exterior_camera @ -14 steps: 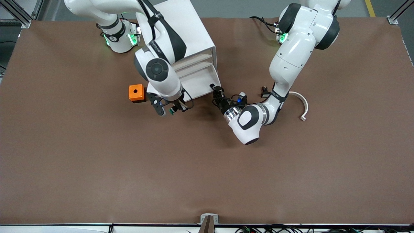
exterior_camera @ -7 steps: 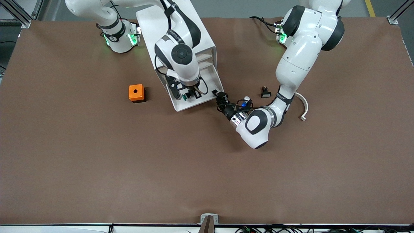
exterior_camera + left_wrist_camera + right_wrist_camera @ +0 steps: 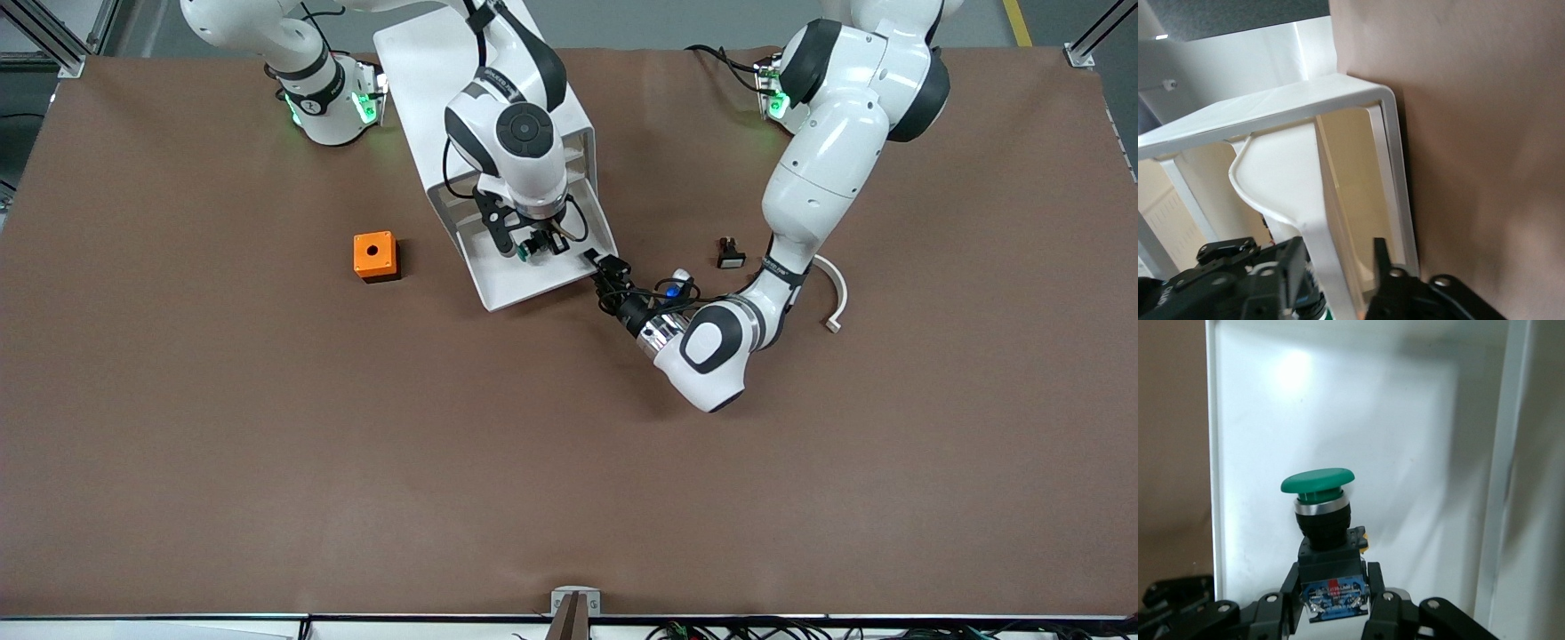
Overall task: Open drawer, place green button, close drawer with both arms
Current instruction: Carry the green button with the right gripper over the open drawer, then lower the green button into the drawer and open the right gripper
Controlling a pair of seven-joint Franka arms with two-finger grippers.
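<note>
The white cabinet point(image 3: 427, 53) stands near the robots' bases. Its lowest drawer point(image 3: 511, 286) is pulled out toward the front camera. My right gripper point(image 3: 533, 251) hangs over the open drawer, shut on the button point(image 3: 1319, 483). I hold the button by its black-and-blue body, green cap pointing away, with the white drawer floor point(image 3: 1371, 420) beneath it. My left gripper point(image 3: 608, 269) is at the drawer's front corner, toward the left arm's end. In the left wrist view its fingers point(image 3: 1382, 261) straddle the drawer's front wall point(image 3: 1325, 220), opening.
An orange cube with a hole point(image 3: 374, 256) sits on the brown table toward the right arm's end. A black button with a white cap point(image 3: 730, 256) and a white curved piece point(image 3: 834, 289) lie toward the left arm's end, beside the left arm.
My right gripper has carried the button from over the table near the orange cube to over the open drawer. My left gripper has shifted slightly toward the front camera with the drawer's front.
</note>
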